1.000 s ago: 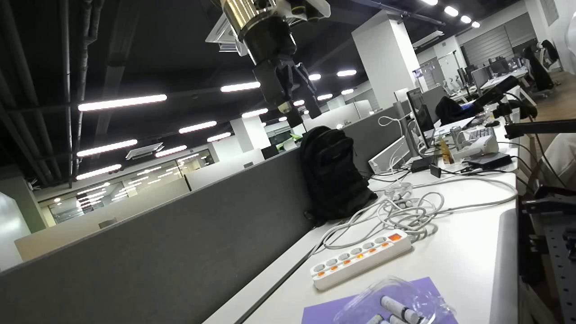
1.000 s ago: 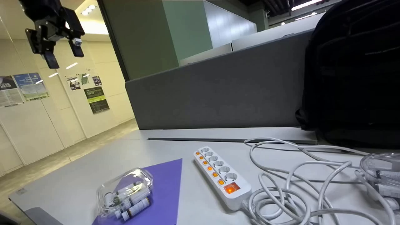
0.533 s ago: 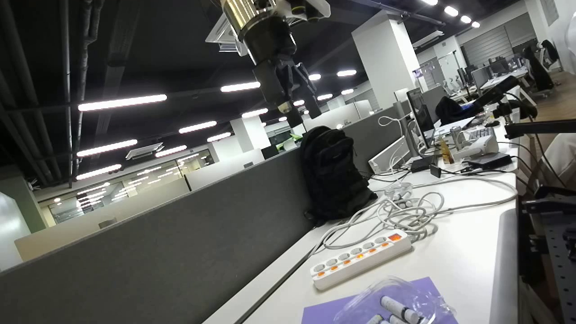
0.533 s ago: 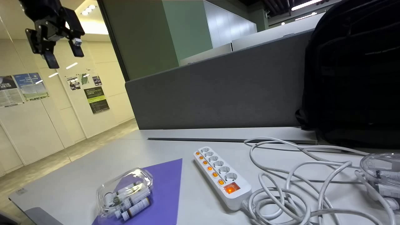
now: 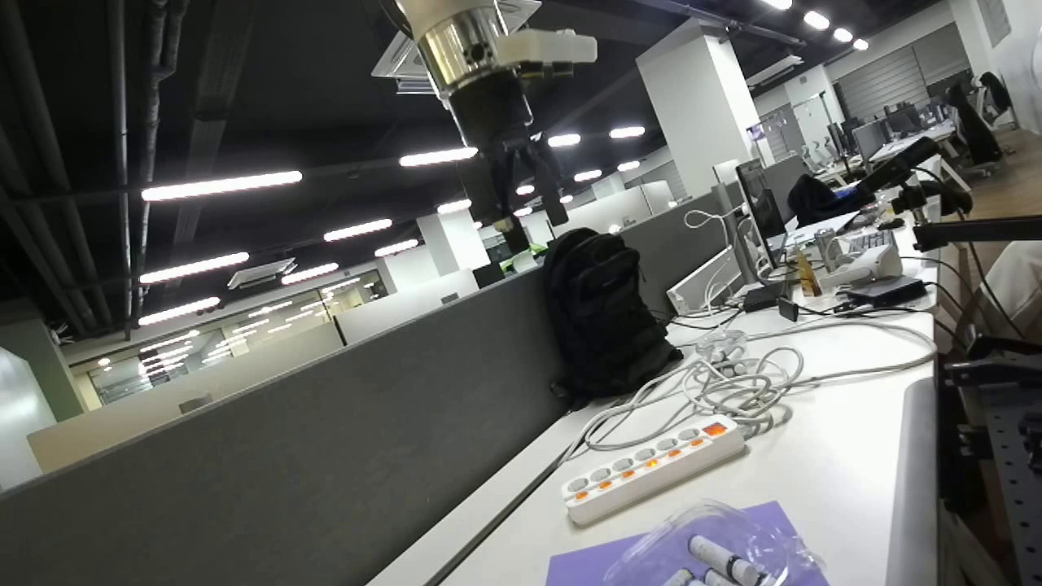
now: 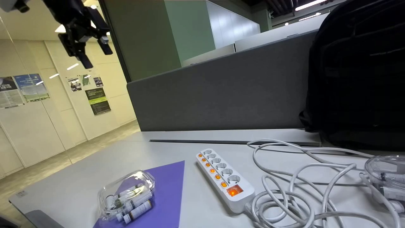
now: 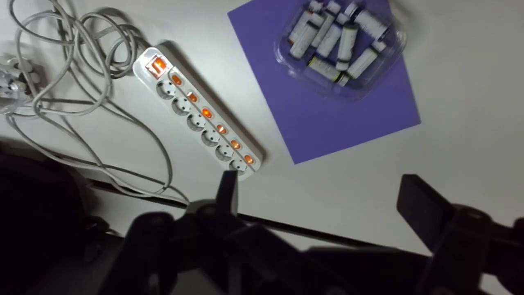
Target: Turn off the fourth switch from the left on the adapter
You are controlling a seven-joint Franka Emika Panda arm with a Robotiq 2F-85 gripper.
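The adapter, a long white power strip, lies on the white desk in both exterior views [image 5: 661, 482] [image 6: 232, 204] and in the wrist view [image 7: 184, 92]. It has a row of small orange switches beside its sockets and a large lit red-orange switch at the cord end. The fourth small switch from the left [image 5: 651, 464] glows brighter than its neighbours; it also shows glowing in the wrist view [image 7: 206, 113]. My gripper [image 5: 536, 226] is open and empty, high above the desk and away from the adapter. In the wrist view its fingers [image 7: 317, 182] are wide apart; one covers the strip's far end corner.
A purple sheet [image 6: 171, 190] bears a clear container [image 6: 126, 196] of small bottles. Tangled white cables [image 6: 297, 202] lie by the adapter's cord end, near another clear container [image 6: 389, 177]. A black backpack [image 5: 602, 317] leans on the grey partition [image 5: 366, 423] behind the desk.
In the last half second my gripper has moved left and slightly down in an exterior view, and right in an exterior view. It stays open. The adapter and other objects have not moved.
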